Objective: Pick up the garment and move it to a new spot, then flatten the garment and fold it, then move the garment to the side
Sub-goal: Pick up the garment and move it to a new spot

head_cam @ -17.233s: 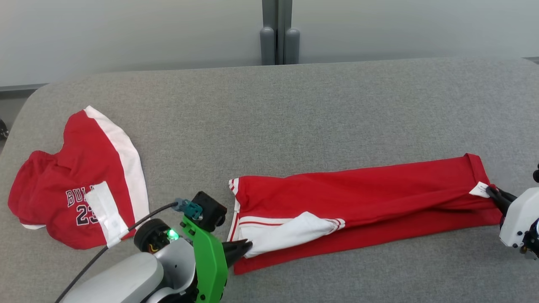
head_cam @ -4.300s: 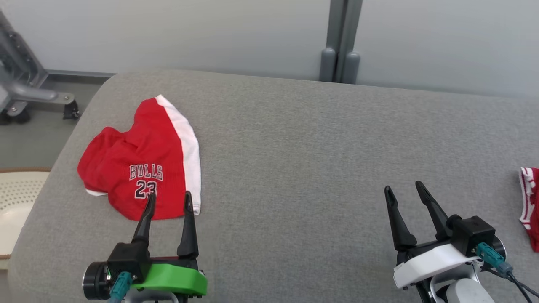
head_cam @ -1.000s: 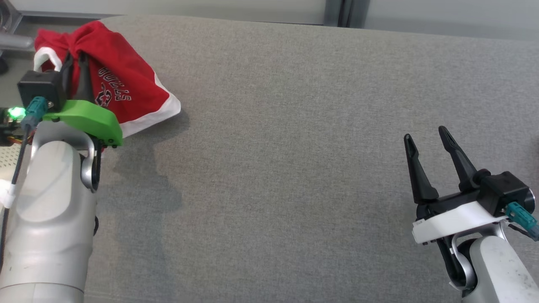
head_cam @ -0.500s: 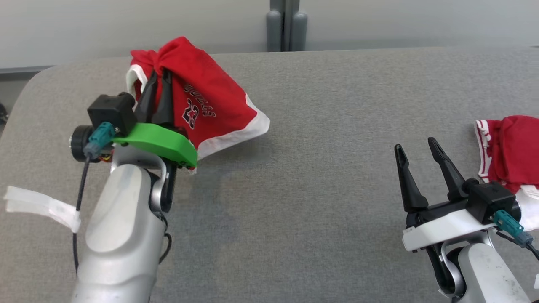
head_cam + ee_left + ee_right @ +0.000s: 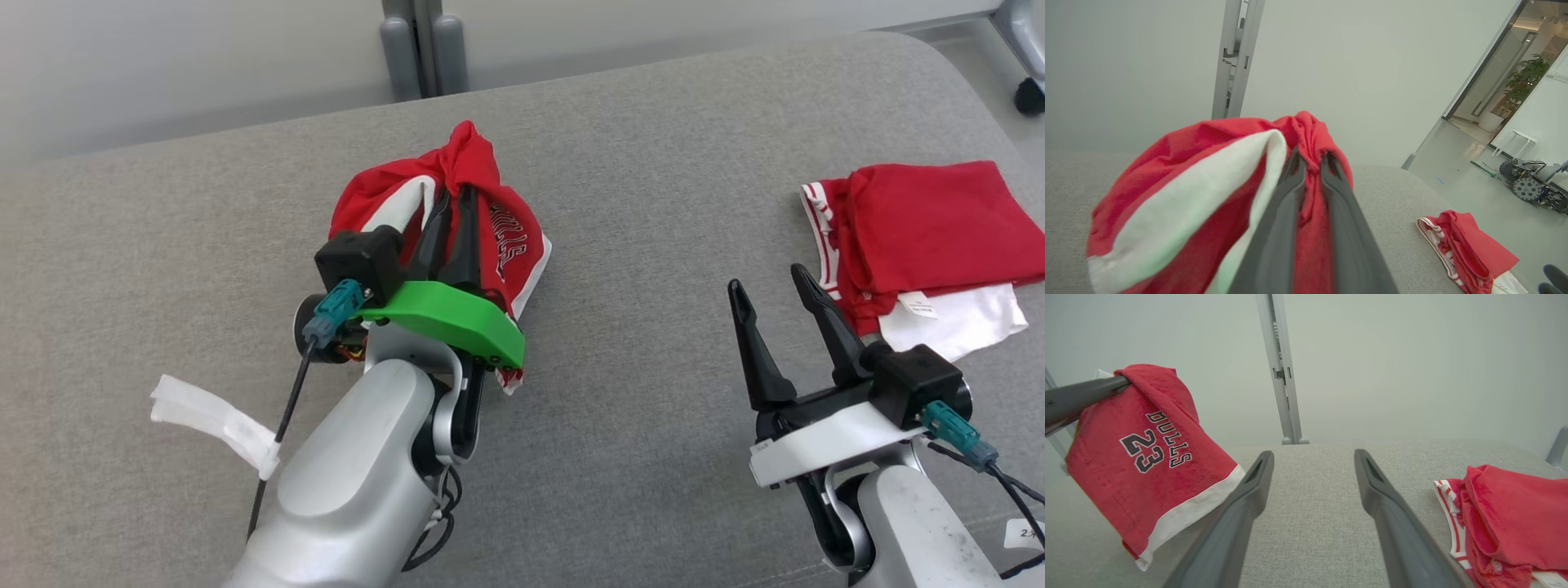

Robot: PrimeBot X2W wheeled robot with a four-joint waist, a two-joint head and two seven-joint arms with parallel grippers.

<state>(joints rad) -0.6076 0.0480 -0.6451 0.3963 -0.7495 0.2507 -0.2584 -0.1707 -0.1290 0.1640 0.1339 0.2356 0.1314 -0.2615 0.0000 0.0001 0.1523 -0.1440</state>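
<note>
1. Beneath the folded red pile [image 5: 931, 220] lies a grey padded table [image 5: 653, 163]. It stretches far to the pile's left and ends at a pale wall behind.
2. Well to the left of the pile is the garment [image 5: 482, 167], red basketball shorts with a white band and "Bulls 23" lettering. It hangs bunched in the air, and whether its lowest corner brushes the table cannot be told. A few seconds ago it lay flat at the end of the table farthest from the pile. Now it is lifted and sits closer to the pile, though the head camera has also swung, so part of that shift is the view. The pick-up looks done and the carry under way. Setting down, flattening and folding are not yet done.
3. At the garment's top, on the side away from the pile, is the left gripper [image 5: 457, 194]. Its jaws are pinched narrow on a gathered fold of red cloth.
4. Just left of the pile and nearer the robot is the right gripper [image 5: 767, 278]. It hovers over bare table with its jaws spread wide and nothing between them. It looks ready to help spread the cloth.
</note>
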